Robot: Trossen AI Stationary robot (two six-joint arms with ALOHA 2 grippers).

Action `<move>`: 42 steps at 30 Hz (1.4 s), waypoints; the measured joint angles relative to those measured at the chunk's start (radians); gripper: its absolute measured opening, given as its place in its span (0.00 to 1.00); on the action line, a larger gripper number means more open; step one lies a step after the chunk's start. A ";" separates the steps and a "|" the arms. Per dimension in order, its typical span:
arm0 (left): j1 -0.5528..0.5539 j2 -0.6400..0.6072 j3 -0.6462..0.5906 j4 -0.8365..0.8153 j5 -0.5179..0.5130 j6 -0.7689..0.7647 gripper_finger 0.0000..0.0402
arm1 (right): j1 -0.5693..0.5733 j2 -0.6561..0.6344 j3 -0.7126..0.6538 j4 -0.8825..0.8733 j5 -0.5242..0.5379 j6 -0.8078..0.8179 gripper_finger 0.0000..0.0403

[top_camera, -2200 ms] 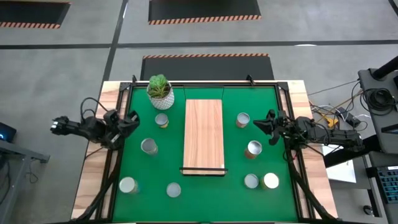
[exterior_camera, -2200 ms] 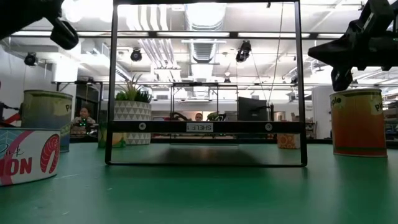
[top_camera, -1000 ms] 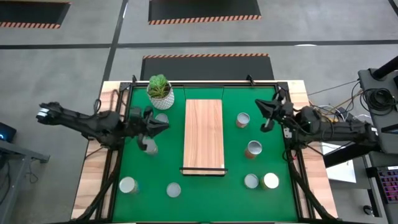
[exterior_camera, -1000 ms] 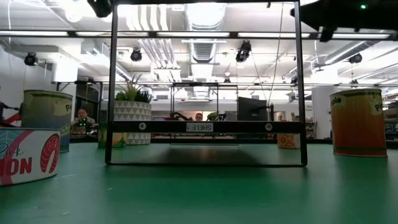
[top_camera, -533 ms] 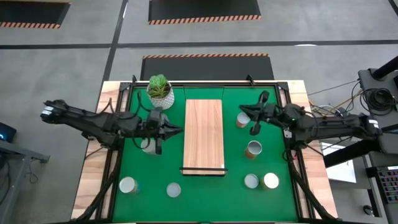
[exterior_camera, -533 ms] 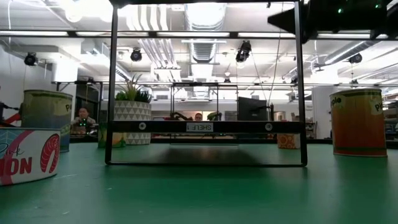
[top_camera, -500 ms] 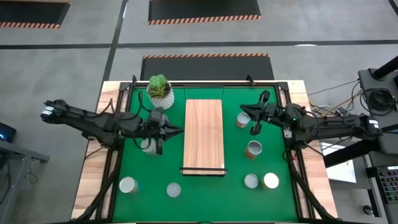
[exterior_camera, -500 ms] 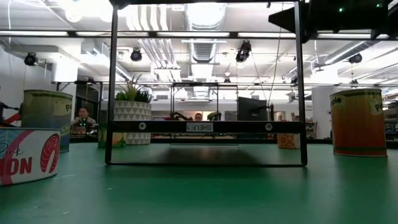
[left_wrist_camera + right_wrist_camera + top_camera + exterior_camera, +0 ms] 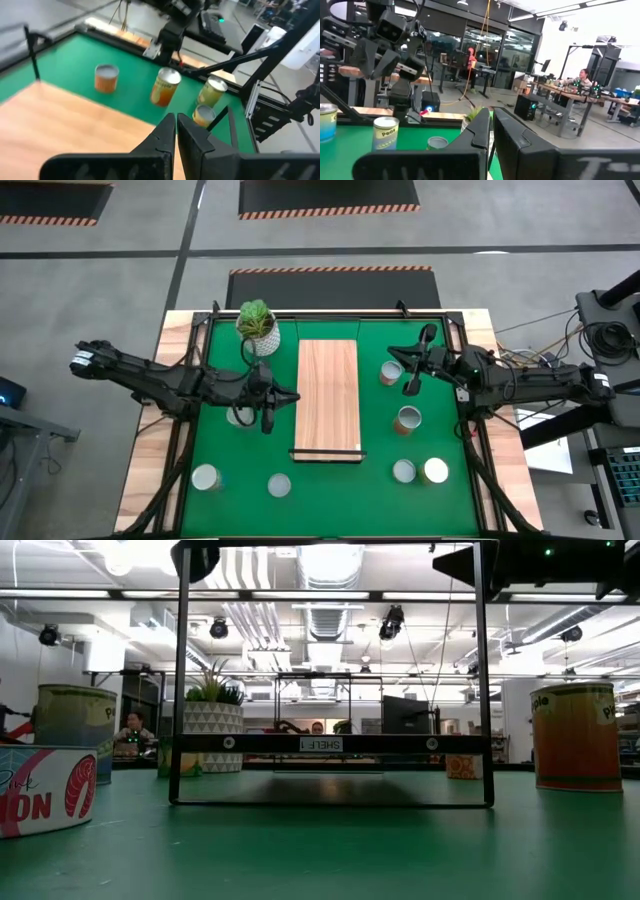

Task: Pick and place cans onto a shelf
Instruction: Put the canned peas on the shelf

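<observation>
Shelf (image 9: 328, 397) sat mid-mat (image 9: 420, 420), nothing on it. Cans (image 9: 407, 420) stood scattered on the mat either side, none held. Left gripper (image 9: 283, 393) hovered at the shelf's left edge, fingers pinched together, empty. Right gripper (image 9: 397, 356) was near a can by the shelf's right side, likewise closed; contact unclear.

We see the black-framed shelf (image 9: 330, 744) standing on the green mat (image 9: 320, 850), flanked by an orange can (image 9: 576, 736), a salmon tin (image 9: 45, 788) and a potted plant (image 9: 211, 725).
</observation>
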 joint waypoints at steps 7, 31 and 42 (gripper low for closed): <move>0.002 -0.005 0.007 -0.256 0.002 -0.331 0.00 | 0.000 0.000 0.000 -0.060 0.000 -0.008 0.03; -0.013 0.162 0.181 -1.183 0.148 -0.893 0.17 | 0.000 0.000 0.000 -0.082 0.001 -0.022 0.03; -0.013 0.165 0.177 -1.179 0.114 -1.003 0.73 | 0.000 0.000 0.000 -0.082 0.001 -0.043 0.03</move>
